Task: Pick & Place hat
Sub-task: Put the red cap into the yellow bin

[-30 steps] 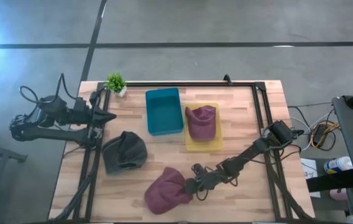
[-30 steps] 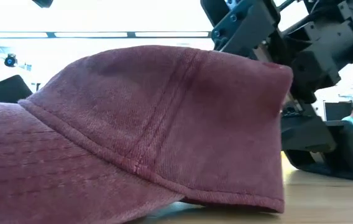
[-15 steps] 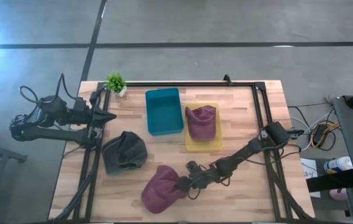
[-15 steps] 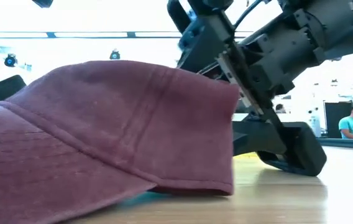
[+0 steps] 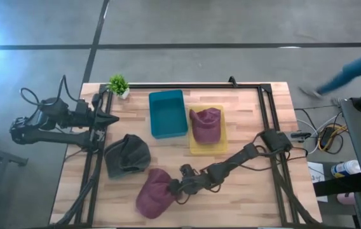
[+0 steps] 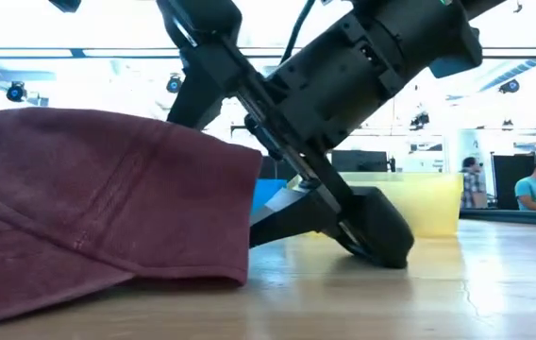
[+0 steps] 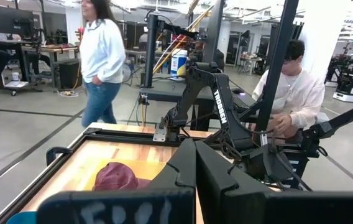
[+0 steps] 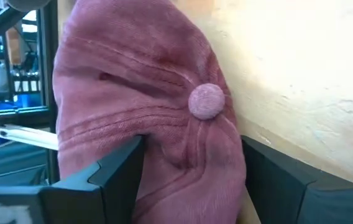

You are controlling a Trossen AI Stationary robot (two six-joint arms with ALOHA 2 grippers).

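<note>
A maroon cap (image 5: 150, 198) lies near the table's near edge, its underside on the wood; it also fills the left of the low view as the cap (image 6: 108, 217). My right gripper (image 5: 177, 187) is low at the cap's right side, open, with the crown (image 8: 164, 124) between its fingers. The cap's top button (image 8: 206, 101) faces the wrist camera. My left gripper (image 5: 113, 119) waits shut at the table's left edge, clear of everything. My right gripper comes in low from the table's right, slanting down. Its two fingers (image 8: 117, 174) stand on either side of the crown's rear part (image 8: 183, 155) and touch the cloth, which is creased between them. The cap rests on the table, with one fingertip (image 6: 372, 241) on the wood beside it.
A dark grey cap (image 5: 128, 154) lies left of the maroon one. A teal bin (image 5: 168, 113) and a yellow tray (image 5: 217, 147) holding a second maroon cap (image 5: 205, 124) sit farther back, a small plant (image 5: 118, 84) at the far left corner. People are beyond the table.
My right gripper has moved toward the table's left, staying low. The maroon cap has slid left along the table ahead of it, still flat on the wood. A person's leg has come into view at the far right.
</note>
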